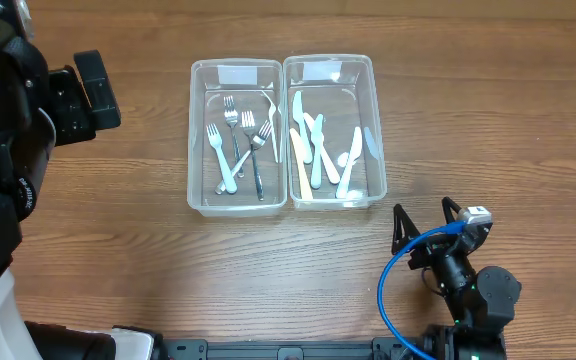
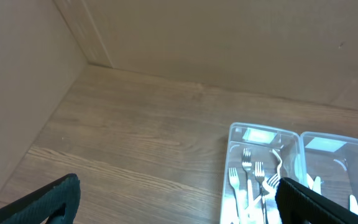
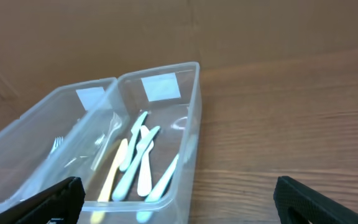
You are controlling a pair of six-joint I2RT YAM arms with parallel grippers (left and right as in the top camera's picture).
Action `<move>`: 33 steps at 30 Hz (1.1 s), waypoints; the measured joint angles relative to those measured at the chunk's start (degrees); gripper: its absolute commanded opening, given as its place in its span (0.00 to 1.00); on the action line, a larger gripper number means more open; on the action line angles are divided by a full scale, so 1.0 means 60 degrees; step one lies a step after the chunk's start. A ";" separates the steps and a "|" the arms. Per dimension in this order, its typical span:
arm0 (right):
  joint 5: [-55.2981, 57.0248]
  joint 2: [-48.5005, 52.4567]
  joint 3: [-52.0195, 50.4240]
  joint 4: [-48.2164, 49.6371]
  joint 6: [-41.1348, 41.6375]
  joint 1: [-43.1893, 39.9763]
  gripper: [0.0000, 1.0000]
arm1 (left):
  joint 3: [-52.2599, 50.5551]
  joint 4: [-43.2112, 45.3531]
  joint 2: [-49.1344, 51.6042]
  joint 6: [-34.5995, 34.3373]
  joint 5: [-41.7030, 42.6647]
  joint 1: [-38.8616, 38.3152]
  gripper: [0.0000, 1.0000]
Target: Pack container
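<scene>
Two clear plastic containers stand side by side mid-table. The left container [image 1: 200, 140] holds several forks [image 1: 238, 145], metal and white plastic. The right container [image 1: 376, 130] holds several plastic knives [image 1: 318, 150], pale blue, white and yellowish. My left gripper [image 2: 179, 202] is open and empty, over bare table left of the fork container [image 2: 229, 155]. My right gripper [image 3: 179, 199] is open and empty, in front of the near right corner of the knife container [image 3: 194, 118]. In the overhead view the right gripper [image 1: 423, 215] sits below and right of the containers; the left one shows only as a dark arm.
A blue cable [image 1: 398, 290] loops along the right arm at the bottom right. The left arm's dark bulk [image 1: 8, 150] fills the left edge. Cardboard walls [image 2: 197, 37] stand behind the table.
</scene>
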 measured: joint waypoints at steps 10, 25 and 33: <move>0.1490 -0.0055 -0.0229 0.0390 0.0000 -0.0004 1.00 | 0.0000 0.0000 0.0000 -0.0004 0.0000 0.0000 1.00; 0.2022 -0.0863 -0.0229 0.0393 0.0000 0.0000 1.00 | 0.0000 0.0004 0.0000 -0.0004 0.0000 0.0000 1.00; 0.2025 -0.1027 -0.0229 0.0401 0.0000 0.0000 1.00 | 0.0000 0.0000 0.0000 0.0000 0.0000 0.0000 1.00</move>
